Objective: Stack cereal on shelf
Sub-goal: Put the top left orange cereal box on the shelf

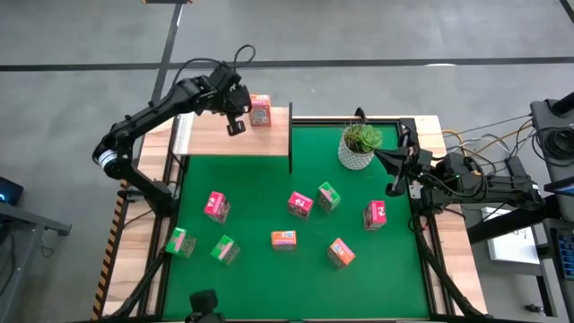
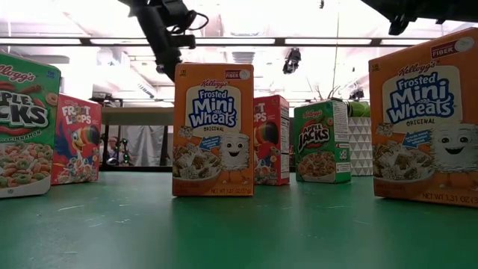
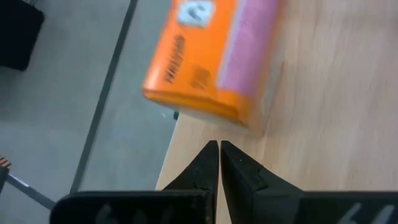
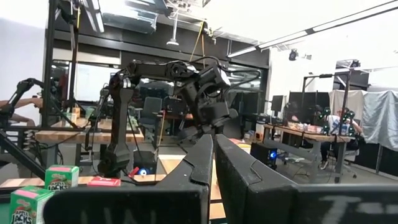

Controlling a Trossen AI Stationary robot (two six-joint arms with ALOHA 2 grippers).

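Note:
One orange cereal box (image 1: 260,110) with a pink-purple side rests on the light-wood shelf top (image 1: 224,139) at its far edge. My left gripper (image 1: 236,124) is shut just beside it, over the plank, and its fingertips (image 3: 219,148) stand a little short of the box. Several more boxes stand on the green mat: pink (image 1: 215,206), (image 1: 300,205), (image 1: 375,214), green (image 1: 328,196), (image 1: 179,242), (image 1: 225,249), and orange (image 1: 283,239), (image 1: 340,253). My right gripper (image 1: 393,184) is shut and empty at the mat's right edge.
A potted plant in a white pot (image 1: 358,145) stands at the mat's far right, near my right gripper. A thin dark shelf upright (image 1: 291,144) marks the shelf's right end. In the low view an orange box (image 2: 213,131) stands closest, with others (image 2: 426,119) beside it.

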